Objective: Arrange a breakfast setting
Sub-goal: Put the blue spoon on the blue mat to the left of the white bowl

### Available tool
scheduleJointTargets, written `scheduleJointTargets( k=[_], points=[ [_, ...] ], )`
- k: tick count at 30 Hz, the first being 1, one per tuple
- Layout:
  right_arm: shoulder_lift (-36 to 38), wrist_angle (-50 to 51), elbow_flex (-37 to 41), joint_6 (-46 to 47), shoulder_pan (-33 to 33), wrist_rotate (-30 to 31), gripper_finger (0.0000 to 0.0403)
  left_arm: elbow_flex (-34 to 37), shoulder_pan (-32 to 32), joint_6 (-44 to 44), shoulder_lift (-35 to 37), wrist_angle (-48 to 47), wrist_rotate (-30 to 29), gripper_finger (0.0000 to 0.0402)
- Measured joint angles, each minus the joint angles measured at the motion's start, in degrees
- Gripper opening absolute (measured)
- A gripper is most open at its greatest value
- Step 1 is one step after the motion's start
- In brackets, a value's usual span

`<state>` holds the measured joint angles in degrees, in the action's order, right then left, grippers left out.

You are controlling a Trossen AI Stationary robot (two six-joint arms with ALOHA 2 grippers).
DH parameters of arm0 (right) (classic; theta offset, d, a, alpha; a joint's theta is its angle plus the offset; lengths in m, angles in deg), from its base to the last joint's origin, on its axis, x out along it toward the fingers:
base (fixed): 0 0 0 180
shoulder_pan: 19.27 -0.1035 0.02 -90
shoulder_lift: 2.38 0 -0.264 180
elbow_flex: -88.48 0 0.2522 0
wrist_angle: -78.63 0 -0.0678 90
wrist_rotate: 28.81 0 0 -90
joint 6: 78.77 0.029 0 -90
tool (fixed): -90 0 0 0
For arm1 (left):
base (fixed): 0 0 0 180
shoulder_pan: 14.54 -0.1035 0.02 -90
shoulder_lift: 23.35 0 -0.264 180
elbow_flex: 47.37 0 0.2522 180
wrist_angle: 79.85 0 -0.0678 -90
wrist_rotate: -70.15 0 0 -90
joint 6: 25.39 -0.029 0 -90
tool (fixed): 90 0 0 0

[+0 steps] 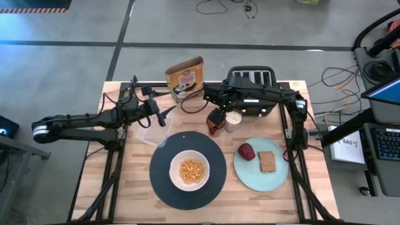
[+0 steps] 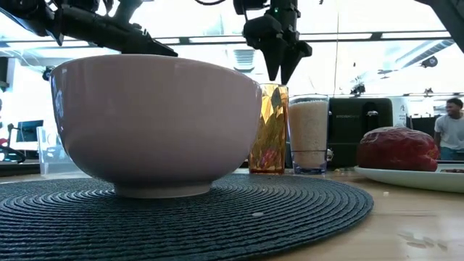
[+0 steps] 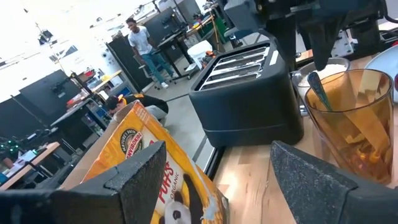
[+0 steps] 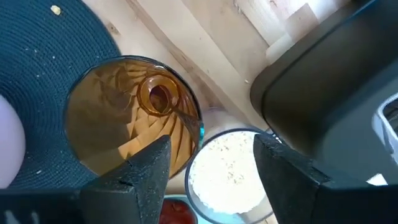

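Note:
A white bowl [image 1: 189,170] of yellow cereal stands on a large black round placemat [image 1: 161,181]. A pale green plate [image 1: 251,174] carries a dark red fruit [image 1: 247,151] and a brown toast slice [image 1: 267,160]. The yellow-brown cereal box [image 1: 185,76] stands at the far edge. My right gripper [image 1: 215,119] is open, pointing down just above an amber glass [image 4: 134,118] with a spoon [image 4: 158,96] in it, next to a glass of white grains [image 4: 227,168]. My left gripper [image 1: 167,117] is open and empty, level above the table, facing the cereal box [image 3: 155,186].
A black four-slot toaster [image 1: 250,78] stands at the far edge behind the two glasses. A clear plastic container [image 1: 152,132] lies under my left gripper, beside the black placemat. A person [image 3: 142,43] stands in the room beyond the table.

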<state>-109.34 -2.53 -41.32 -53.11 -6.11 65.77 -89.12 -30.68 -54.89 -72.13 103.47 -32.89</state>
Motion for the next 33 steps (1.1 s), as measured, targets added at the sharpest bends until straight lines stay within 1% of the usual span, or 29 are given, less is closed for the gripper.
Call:
scheduleJointTargets(
  k=[10, 16, 20, 25, 29, 33],
  points=[
    [-0.1, -1.0, 3.1, -0.2, -0.1, 0.0, 0.0188, 0.0, 0.0, 0.0, 0.0, 0.0, 0.0, 0.0272],
    [-0.1, -4.8, 4.9, -2.3, -0.1, 0.0, 0.0162, 0.0, 0.0, 0.0, 0.0, 0.0, 0.0, 0.0272],
    [-0.1, -4.9, 6.5, -2.3, -0.1, 0.0, 0.0136, 0.0, 0.0, 0.0, 0.0, 0.0, 0.0, 0.0272],
    [-0.1, -5.1, 6.9, -2.7, -0.1, 0.0, 0.0092, 0.0, 0.0, 0.0, 0.0, 0.1, 0.0, 0.0272],
    [-0.1, -5.1, 6.1, -2.8, -0.1, 0.0, 0.0057, 0.0, 0.0, 0.0, 0.0, 0.1, 0.0, 0.0272],
    [-0.1, -5.1, 4.8, -3.2, -0.1, 0.0, 0.0031, 0.0, 0.0, 0.0, 0.0, 0.1, 0.0, 0.0272]
  ],
)
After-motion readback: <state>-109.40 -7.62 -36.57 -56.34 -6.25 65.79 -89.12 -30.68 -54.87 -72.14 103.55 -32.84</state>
